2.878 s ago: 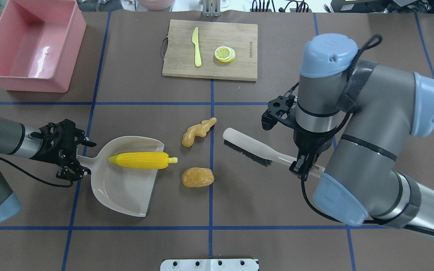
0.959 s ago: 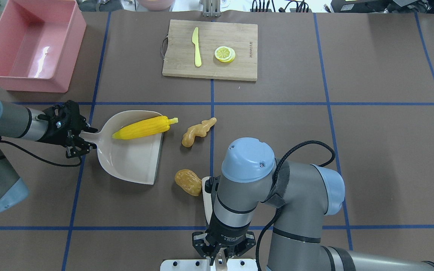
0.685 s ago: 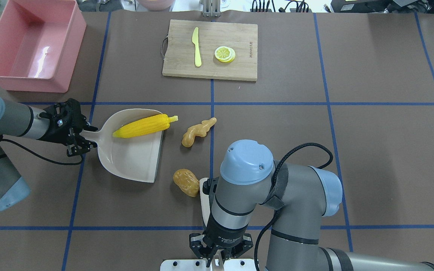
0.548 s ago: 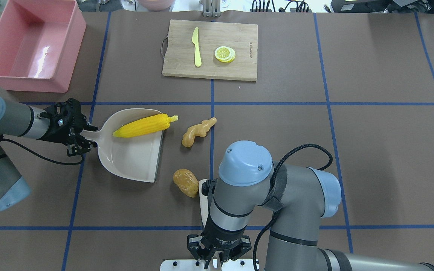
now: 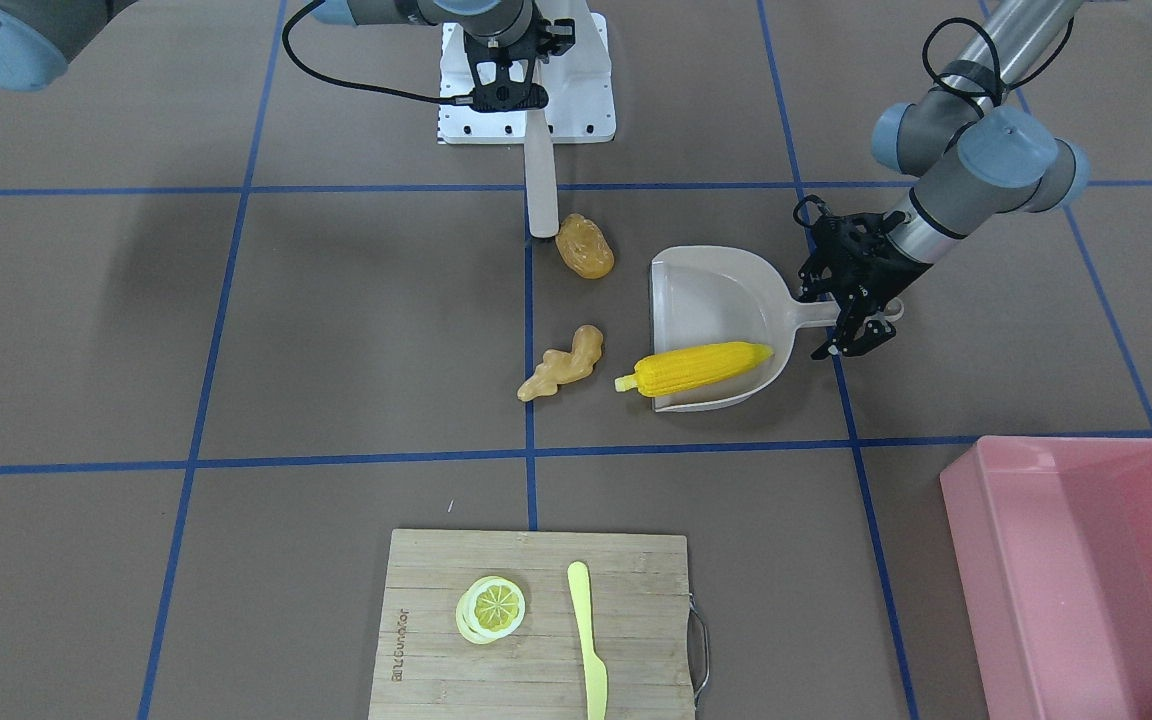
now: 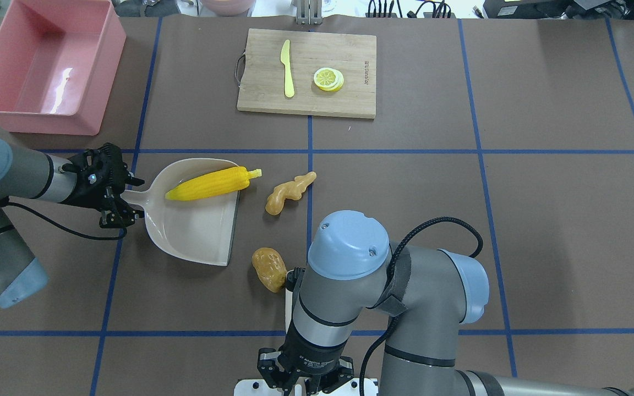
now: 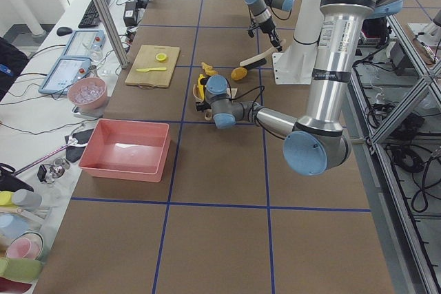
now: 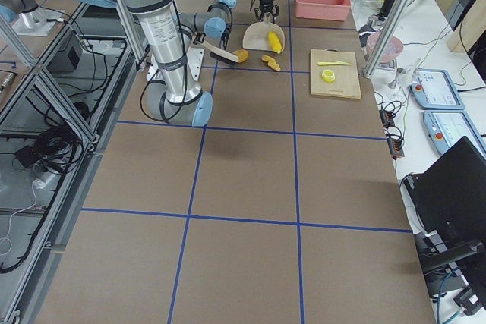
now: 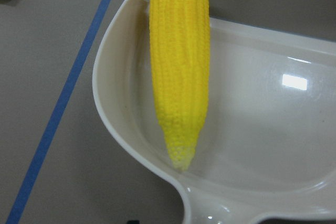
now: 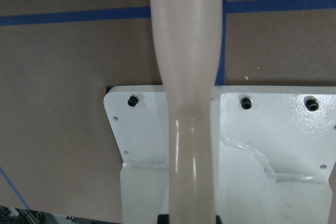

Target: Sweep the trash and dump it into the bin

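Two grippers share the work: the left gripper [image 6: 124,201] is open at the dustpan's handle, and the right gripper [image 5: 506,95] pinches the brush [image 5: 539,180] by its handle end. The pink bin [image 6: 109,60] sits well apart, at the table's far left corner. The dustpan [image 6: 196,231] lies flat, with the corn cob [image 6: 212,183] along its far wall and its tip poking past the lip. The potato [image 6: 268,268] rests on the table just beside the lip's near corner, with the brush head against it or nearly so. The ginger root [image 6: 287,192] lies off the lip's far end. My read is that the potato is the piece being swept. Keep the bristles low and steer it toward mid-lip, because that glossy lump could roll past the corner. A side bench [image 8: 425,43] with tablets [image 8: 434,90] flanks the brown mat [image 6: 542,220], which is gridded in blue tape. A cutting board [image 6: 339,60] carries a knife [image 6: 287,69] and lemon slices [image 6: 328,78].
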